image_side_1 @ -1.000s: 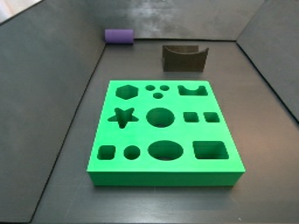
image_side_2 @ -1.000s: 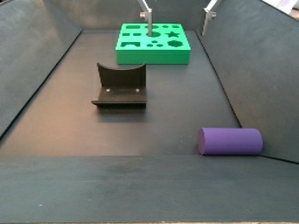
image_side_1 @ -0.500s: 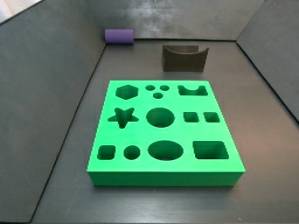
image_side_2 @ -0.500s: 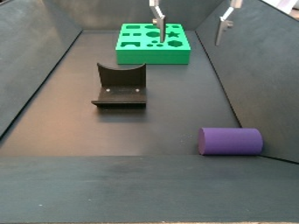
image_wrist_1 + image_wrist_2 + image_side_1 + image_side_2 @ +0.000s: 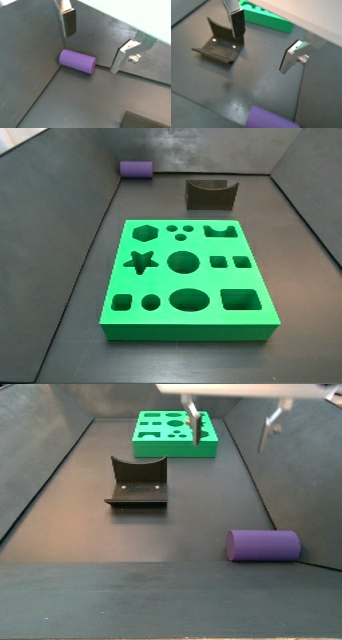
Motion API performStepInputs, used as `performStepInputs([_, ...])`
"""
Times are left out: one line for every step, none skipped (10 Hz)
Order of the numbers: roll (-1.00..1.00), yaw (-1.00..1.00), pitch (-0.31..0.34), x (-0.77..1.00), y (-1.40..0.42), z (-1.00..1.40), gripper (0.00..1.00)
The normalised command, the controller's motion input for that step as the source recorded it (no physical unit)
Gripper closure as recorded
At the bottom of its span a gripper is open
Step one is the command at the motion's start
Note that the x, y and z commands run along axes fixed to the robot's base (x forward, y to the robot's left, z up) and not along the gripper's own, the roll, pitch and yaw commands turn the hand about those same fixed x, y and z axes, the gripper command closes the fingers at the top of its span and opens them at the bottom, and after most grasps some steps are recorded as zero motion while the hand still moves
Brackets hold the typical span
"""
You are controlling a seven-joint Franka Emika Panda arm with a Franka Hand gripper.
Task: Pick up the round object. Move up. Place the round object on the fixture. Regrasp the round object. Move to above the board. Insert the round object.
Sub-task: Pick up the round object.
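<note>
No writing or brand shows on anything. The board (image 5: 189,278) fills the middle of a side view, its long axis running across the frame. The fixture (image 5: 138,483) stands left of centre in a side view, notch up; in another it sits at upper centre (image 5: 211,193). The peg (image 5: 263,545) lies on its side at lower right, long axis across the frame, flat end facing left; it appears at upper left in a side view (image 5: 136,169). The gripper (image 5: 235,426) hangs at upper right, jaws spread wide, holding nothing.
</note>
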Motion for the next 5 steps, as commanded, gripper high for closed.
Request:
performStepInputs([0.09,-0.69,0.019,-0.16,0.27,-0.40,0.00])
performStepInputs([0.04,-0.71,0.000,-0.16,0.29,-0.41,0.00])
performStepInputs([0.03,-0.76,0.000,-0.15,0.25,-0.41,0.00])
performStepInputs([0.03,-0.81,0.000,-0.12,0.20,-0.40,0.00])
performStepInputs([0.04,-0.77,0.017,-0.12,0.23,-0.49,0.00])
